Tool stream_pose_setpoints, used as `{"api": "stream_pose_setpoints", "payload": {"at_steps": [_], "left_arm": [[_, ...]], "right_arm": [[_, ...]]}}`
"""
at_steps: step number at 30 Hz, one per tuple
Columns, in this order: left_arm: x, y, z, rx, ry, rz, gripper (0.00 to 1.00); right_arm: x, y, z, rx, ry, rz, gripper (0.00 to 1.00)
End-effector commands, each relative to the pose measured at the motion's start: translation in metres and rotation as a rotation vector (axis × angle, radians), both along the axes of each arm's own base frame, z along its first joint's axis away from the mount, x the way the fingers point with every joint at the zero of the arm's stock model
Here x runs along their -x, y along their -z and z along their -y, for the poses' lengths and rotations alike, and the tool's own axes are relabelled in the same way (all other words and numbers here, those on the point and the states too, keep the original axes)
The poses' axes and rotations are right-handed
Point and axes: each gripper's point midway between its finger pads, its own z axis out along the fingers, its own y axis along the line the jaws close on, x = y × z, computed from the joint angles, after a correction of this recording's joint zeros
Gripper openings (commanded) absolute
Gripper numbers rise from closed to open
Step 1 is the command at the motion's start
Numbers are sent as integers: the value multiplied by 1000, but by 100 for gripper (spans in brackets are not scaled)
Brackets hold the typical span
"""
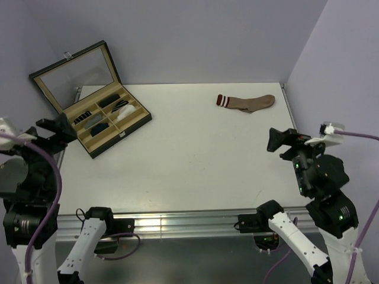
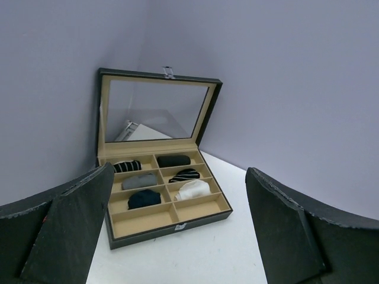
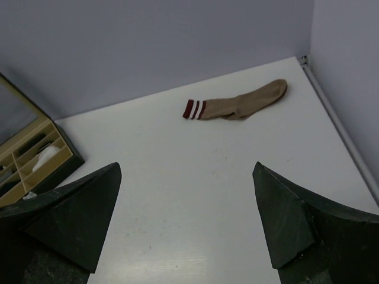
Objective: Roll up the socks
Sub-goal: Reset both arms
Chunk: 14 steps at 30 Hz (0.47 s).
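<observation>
A tan sock [image 1: 246, 102] with red and white cuff stripes lies flat at the back right of the table; it also shows in the right wrist view [image 3: 237, 105]. An open compartment box [image 1: 121, 139] at the back left holds rolled socks: grey [image 2: 140, 180], navy [image 2: 144, 198], white [image 2: 193, 189], black [image 2: 173, 160] and two striped ones. My left gripper [image 1: 57, 129] is open and empty, raised at the table's left edge, facing the box [image 2: 169, 229]. My right gripper [image 1: 279, 141] is open and empty, raised at the right, well short of the tan sock.
The box lid [image 1: 80, 74] stands upright with a glass pane. The two front compartments [image 2: 172, 213] of the box are bare. Purple walls close the back and right sides. A metal rail [image 1: 177, 223] runs along the near edge by the arm bases.
</observation>
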Motion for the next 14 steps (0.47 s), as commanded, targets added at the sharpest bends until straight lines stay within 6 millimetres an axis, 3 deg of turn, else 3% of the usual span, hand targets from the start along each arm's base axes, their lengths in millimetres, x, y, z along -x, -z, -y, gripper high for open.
{"api": "stream_pose_setpoints", "payload": {"at_steps": [1,5,14], "left_arm": [[30,4,-17,19,-92,-1,99],[50,-2,-30,38,-157,37,99],[76,-5,-46,86,-234,147,99]], "right_arm": [[13,-3,25,49,94,47,100],[35,-8,40,33,127,117,100],[50,-7,53,15,163,162,100]]}}
